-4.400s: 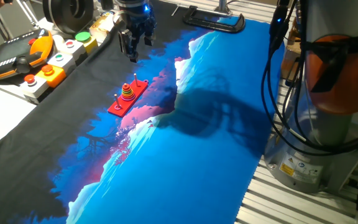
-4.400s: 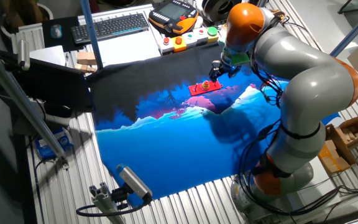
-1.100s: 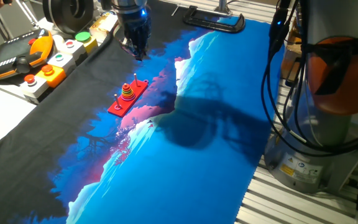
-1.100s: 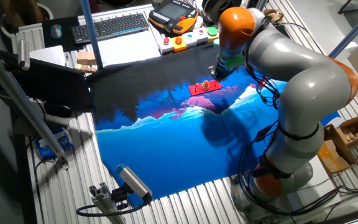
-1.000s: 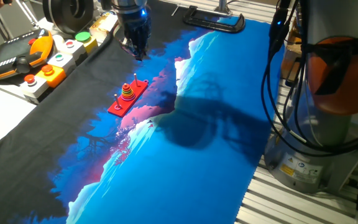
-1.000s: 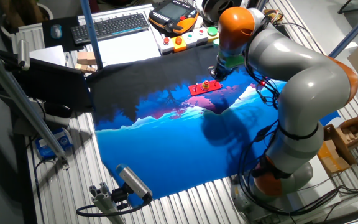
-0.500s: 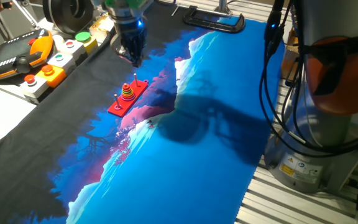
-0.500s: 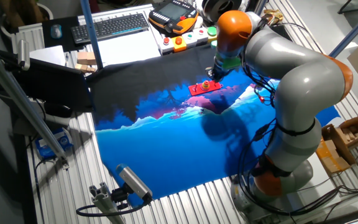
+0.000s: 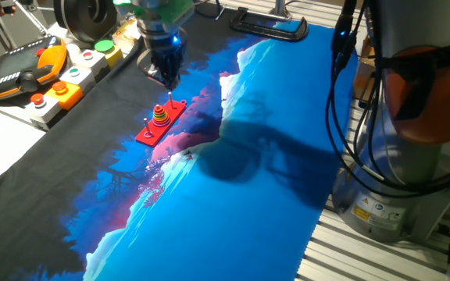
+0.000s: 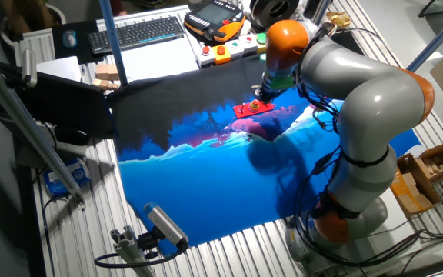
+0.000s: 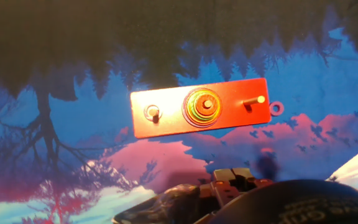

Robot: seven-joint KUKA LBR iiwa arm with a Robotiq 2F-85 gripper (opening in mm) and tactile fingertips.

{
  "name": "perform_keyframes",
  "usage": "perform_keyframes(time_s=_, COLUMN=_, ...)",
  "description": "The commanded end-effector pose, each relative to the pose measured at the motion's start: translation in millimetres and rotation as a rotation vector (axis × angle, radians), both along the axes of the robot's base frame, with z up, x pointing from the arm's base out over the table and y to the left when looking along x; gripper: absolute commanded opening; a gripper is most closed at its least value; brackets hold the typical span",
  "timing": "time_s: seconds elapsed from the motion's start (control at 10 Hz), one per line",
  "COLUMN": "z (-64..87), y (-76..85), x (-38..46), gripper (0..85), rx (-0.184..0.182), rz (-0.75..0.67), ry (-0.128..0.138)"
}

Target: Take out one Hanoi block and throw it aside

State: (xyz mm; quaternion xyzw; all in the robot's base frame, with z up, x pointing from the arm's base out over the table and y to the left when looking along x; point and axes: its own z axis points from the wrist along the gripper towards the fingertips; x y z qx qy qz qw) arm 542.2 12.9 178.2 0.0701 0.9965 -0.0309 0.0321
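Red tiny ring disc (image 11: pixel 204 104) atop stack, flat red pegged base (image 11: pixel 166 121) | approach; two-finger gripper (image 9: pixel 168 76) above, opening indiscernible | next: centre, descend, pinch

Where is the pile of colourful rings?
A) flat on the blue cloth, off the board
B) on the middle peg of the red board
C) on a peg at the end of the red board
B: the hand view shows the rings stacked around the middle peg of the red board.
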Motion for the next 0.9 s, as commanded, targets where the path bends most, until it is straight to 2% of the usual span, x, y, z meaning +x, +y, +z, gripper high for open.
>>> perform_keyframes(time_s=0.0, z=-1.7, y=2.2, x=3.3, gripper=0.7, rx=-0.007, rz=-0.021, ry=-0.005)
perform_keyframes(time_s=0.2, z=-9.8, y=2.1, x=8.8, gripper=0.7, rx=-0.028, rz=-0.042, ry=-0.007)
perform_keyframes(time_s=0.3, z=-15.9, y=0.9, x=11.7, gripper=0.7, rx=0.011, rz=-0.043, ry=0.0)
perform_keyframes(time_s=0.4, z=-19.2, y=2.2, x=12.0, gripper=0.7, rx=0.017, rz=-0.049, ry=0.003)
perform_keyframes(time_s=0.5, z=-20.9, y=1.8, x=14.3, gripper=0.7, rx=0.005, rz=-0.048, ry=0.004)
perform_keyframes(time_s=0.7, z=-29.0, y=-2.4, x=19.5, gripper=0.7, rx=0.029, rz=-0.044, ry=0.002)
perform_keyframes(time_s=0.8, z=-31.2, y=-2.9, x=20.6, gripper=0.7, rx=0.02, rz=-0.04, ry=0.0)
